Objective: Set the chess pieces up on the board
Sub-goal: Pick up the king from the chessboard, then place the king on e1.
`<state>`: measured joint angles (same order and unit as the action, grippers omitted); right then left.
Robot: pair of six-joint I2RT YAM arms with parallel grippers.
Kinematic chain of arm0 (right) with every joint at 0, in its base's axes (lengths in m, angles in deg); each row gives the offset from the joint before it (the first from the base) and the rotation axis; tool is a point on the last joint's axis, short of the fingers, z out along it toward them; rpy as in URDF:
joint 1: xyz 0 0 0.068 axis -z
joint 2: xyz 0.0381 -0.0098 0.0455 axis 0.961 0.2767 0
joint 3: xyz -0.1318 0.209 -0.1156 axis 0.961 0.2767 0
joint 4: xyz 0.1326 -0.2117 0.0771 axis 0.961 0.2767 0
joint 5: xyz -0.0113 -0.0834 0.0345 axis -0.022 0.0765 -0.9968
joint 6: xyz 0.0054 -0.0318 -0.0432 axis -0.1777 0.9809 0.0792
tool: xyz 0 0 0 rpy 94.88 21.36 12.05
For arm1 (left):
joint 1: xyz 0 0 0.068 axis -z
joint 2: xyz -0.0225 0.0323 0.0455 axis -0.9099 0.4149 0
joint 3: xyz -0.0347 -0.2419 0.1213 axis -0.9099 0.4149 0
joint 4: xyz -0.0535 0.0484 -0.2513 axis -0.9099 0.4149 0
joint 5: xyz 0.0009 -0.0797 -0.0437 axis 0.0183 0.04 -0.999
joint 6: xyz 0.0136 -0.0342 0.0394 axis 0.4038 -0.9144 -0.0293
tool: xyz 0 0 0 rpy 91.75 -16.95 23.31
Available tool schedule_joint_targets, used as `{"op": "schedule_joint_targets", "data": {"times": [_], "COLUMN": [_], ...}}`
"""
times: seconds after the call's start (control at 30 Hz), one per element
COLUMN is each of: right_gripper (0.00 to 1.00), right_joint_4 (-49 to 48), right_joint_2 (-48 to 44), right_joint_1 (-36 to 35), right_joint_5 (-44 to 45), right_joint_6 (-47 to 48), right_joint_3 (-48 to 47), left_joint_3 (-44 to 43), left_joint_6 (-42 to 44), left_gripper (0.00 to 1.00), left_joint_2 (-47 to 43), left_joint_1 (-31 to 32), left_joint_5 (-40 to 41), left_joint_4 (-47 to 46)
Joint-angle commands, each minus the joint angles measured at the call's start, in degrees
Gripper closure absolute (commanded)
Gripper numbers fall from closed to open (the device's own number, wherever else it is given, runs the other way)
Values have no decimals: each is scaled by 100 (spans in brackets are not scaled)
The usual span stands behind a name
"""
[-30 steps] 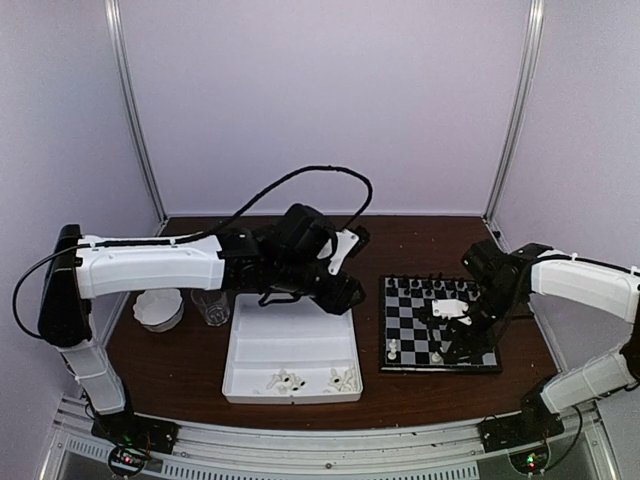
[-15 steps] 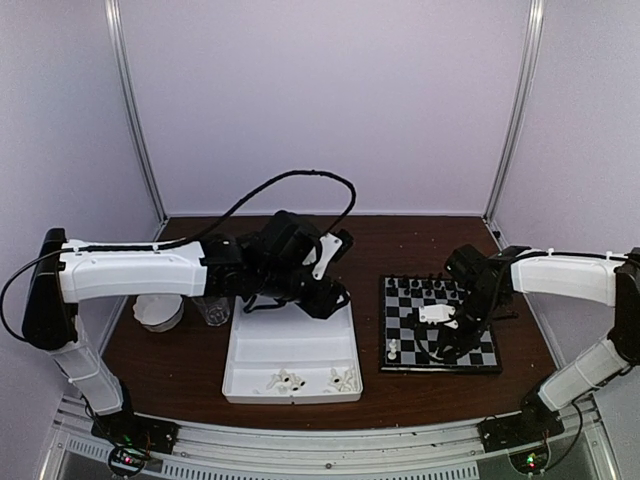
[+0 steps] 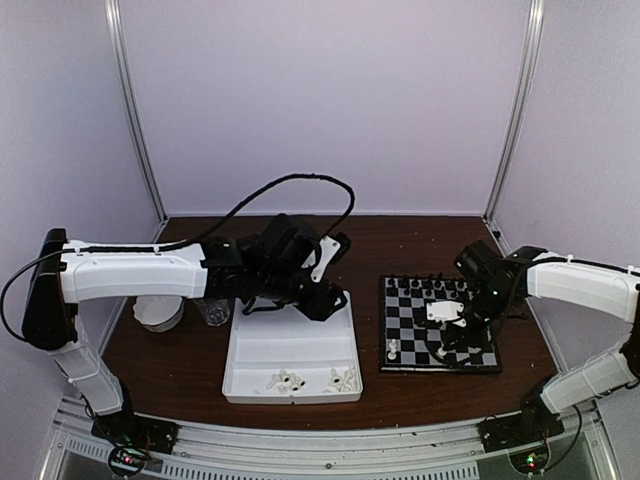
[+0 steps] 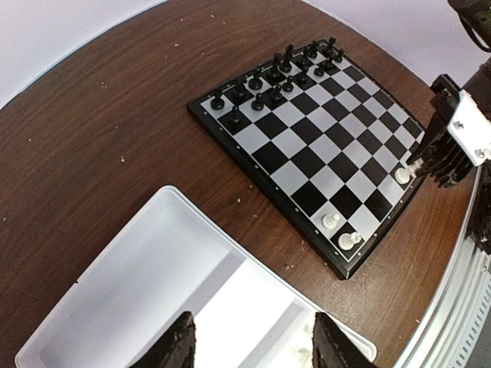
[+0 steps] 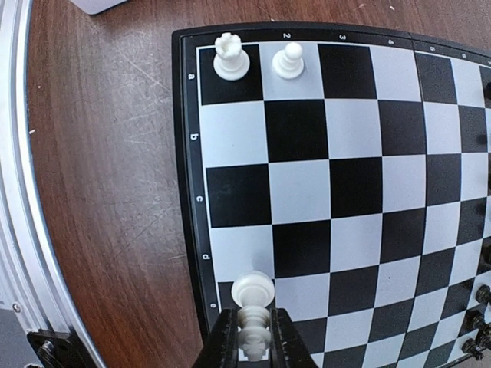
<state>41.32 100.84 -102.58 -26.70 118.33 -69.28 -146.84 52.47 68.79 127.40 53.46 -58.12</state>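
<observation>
My R gripper (image 5: 245, 339) is pinched narrow on a white chessman (image 5: 252, 291). Its base pokes out past my fingertips, over the rim-row sq marked e on the board (image 5: 307, 184). Can't tell if it's king or queen.

Risks: if I let go w/ it tilted, it prob. tips or straddles two sqs. Pulling off crooked could drag it over the rim.

White rook (image 5: 230, 57) & pawn (image 5: 288, 60) stand well beyond my fingertips in the corner, so they're safe.

L gripper (image 4: 249, 345) gapes wide, empty, above the white tray (image 4: 115, 291).
</observation>
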Motion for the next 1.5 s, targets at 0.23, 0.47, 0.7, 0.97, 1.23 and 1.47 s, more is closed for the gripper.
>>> {"op": "schedule_joint_targets", "data": {"times": [0.23, 0.47, 0.7, 0.97, 1.23, 1.47], "right_gripper": [89, 88, 87, 85, 70, 57], "right_joint_4": [134, 63, -34, -151, -22, 537], "right_joint_2": [-209, -138, -131, -81, -166, -709], "right_joint_1": [-45, -45, -49, -45, -44, -52], "right_joint_5": [340, 435, 512, 568, 471, -25], "right_joint_6": [-76, -57, -99, -175, -158, -408], "right_joint_3": [323, 383, 446, 455, 428, -432], "left_joint_3": [42, 124, 172, 170, 228, 350], "left_joint_6": [13, -17, -39, -39, -49, 49], "left_gripper": [48, 48, 48, 48, 48, 49], "left_joint_2": [-86, -106, -101, -75, -142, -394], "left_joint_1": [-65, -58, -59, -64, -65, -62], "left_joint_5": [30, 46, 39, 22, 29, 73], "left_joint_4": [-242, -256, -275, -292, -249, 570]}}
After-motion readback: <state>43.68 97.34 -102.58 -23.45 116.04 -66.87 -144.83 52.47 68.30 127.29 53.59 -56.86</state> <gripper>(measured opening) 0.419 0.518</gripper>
